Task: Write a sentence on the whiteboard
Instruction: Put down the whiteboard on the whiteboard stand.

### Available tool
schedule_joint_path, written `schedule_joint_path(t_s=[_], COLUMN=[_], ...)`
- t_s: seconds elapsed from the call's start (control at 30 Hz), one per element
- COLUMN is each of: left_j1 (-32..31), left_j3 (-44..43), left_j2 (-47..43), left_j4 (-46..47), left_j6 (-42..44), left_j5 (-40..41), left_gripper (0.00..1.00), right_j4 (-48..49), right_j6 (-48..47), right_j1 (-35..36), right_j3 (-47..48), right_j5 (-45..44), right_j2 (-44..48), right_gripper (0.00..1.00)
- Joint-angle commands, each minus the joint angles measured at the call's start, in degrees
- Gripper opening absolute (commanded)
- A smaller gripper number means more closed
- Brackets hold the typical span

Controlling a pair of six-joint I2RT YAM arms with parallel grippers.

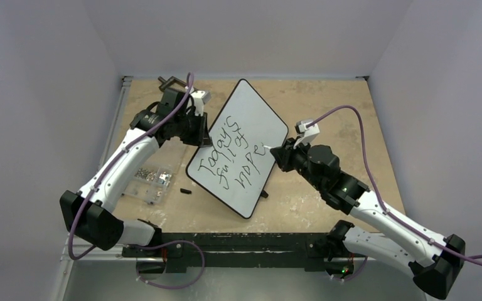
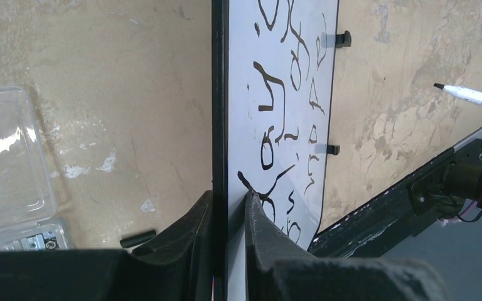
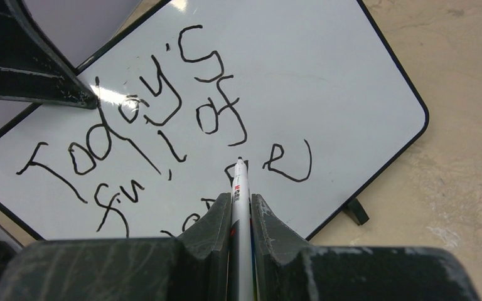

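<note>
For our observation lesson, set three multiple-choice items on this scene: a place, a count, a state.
1. Which side of the board is the box on? A) left arm's B) right arm's C) far edge
2. How many lines does the writing fill? A) one B) three C) five
3. What does the right tool hold? A) nothing B) marker C) box
1 A: the box lies beside the left arm.
2 B: Today's, full of, hope make three rows.
3 B: it is shut on the marker's barrel.
</note>
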State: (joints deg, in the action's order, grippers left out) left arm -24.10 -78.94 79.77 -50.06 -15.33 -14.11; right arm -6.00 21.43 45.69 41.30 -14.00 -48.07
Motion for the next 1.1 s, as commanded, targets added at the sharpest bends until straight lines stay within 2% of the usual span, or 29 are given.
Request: schedule_joint_path(t_s=[0.0, 0.2, 0.6, 1.07], left_j1=[-1.48, -3.46, -4.30, -5.22], left_j3=[3.90, 4.90, 5.94, 5.10], left_j2=[-1.69, -1.30, 0.27, 0.39], left_j4=[-3.91, -4.26, -5.43, -5.36], left_j6=[6.15, 6.69, 6.21, 5.53], left_j5=[4.80, 6.65, 10.21, 10.87], left_gripper=[0.05, 0.08, 0.30, 0.35], right_j4=[1.74, 2.13, 2.13, 2.25], right_j6=[0.01, 0.45, 0.39, 0.54], right_j1=[-0.24, -0.25, -0.32, -0.60], right_j3=[-0.64, -1.20, -1.63, -1.91], right_j5=[-0.21, -0.06, -0.33, -0.05], right_j2=[0.91, 0.88, 0.62, 0.53], right_gripper=[0.00, 0.00, 0.00, 0.00])
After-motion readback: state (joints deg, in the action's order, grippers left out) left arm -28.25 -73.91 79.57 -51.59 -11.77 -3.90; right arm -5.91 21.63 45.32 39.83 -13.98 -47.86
